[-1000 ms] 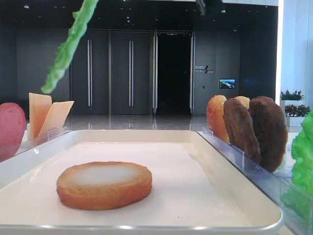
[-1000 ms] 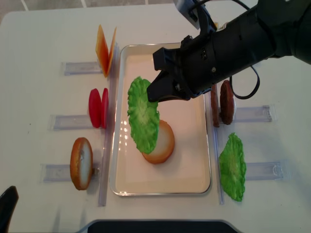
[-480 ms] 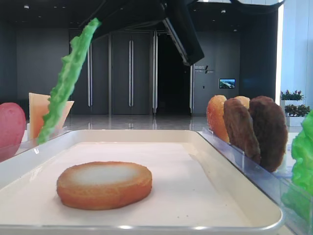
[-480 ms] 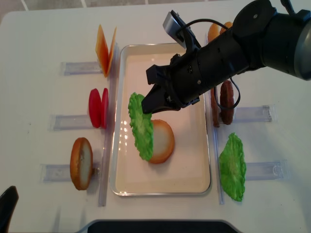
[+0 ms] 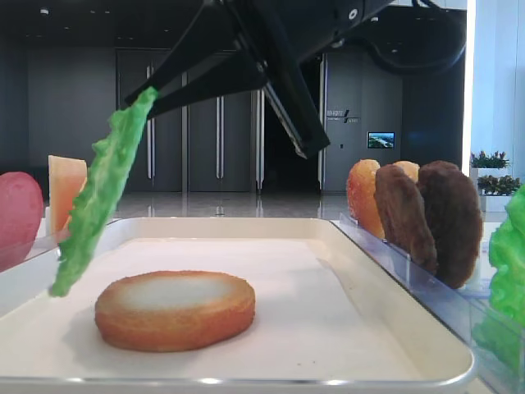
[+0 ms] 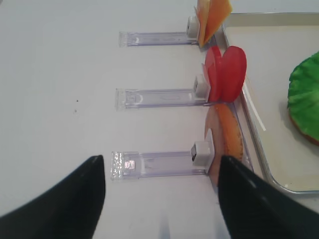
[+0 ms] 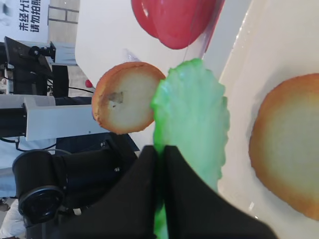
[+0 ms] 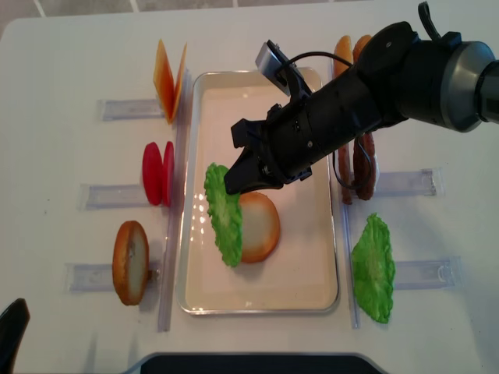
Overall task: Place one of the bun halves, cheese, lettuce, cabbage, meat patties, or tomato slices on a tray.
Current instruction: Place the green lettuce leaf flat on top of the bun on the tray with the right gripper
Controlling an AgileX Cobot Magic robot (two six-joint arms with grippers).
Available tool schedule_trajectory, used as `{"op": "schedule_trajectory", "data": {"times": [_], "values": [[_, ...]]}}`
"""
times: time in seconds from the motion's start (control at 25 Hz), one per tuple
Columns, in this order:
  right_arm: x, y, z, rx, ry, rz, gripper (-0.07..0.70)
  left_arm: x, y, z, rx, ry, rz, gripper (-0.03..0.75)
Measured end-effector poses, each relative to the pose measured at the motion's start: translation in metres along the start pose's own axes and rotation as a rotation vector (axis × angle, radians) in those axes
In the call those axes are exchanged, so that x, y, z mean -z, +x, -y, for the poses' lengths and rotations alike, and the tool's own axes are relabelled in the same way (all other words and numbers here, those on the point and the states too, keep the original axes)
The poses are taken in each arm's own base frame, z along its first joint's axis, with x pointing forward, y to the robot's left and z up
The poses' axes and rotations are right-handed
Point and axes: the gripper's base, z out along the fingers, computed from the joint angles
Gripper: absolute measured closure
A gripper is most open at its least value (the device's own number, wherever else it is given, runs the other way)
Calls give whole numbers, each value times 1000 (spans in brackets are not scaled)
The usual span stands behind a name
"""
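Observation:
A frilly green lettuce [image 8: 224,214] leaf hangs tilted over the left part of the cream tray [image 8: 300,269], pinched at its top edge by my right gripper [image 8: 236,181], which is shut on it. In the low view the lettuce [image 5: 98,197] reaches down beside a bun half [image 5: 175,308] lying toasted face up on the tray [image 5: 246,382]. The right wrist view shows the black fingers [image 7: 187,199] clamping the lettuce [image 7: 192,114] next to that bun half [image 7: 289,144]. My left gripper [image 6: 160,162] stands open over the bare table, holding nothing.
Clear holders left of the tray carry cheese [image 8: 168,78], tomato slices [image 8: 158,173] and a bun half [image 8: 130,262]. On the right stand more buns [image 5: 365,197], meat patties [image 5: 431,217] and a second lettuce leaf [image 8: 373,269].
My right gripper has come down and towards the near end of the tray with the lettuce, whose lower edge now hangs beside the bun. The left gripper shows no movement.

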Motion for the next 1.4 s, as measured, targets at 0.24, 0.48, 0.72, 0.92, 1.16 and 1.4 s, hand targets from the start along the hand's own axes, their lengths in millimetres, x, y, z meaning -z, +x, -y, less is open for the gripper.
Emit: {"op": "schedule_trajectory", "data": {"times": [0.24,0.48,0.72,0.92,1.16,1.4], "values": [[4,-4,5,5,3,14,595,0,0,0,0,0,0,181],[2,-3,8,9,0,-1,595,0,0,0,2,0,0,181],[-1,-3,16,0,-3,-14,595,0,0,0,2,0,0,181],[4,-7,20,8,-1,3,595,0,0,0,2,0,0,181],[5,-7,21,17,8,-4,595,0,0,0,2,0,0,181],[5,-6,22,27,18,-14,595,0,0,0,9,0,0,181]]}}
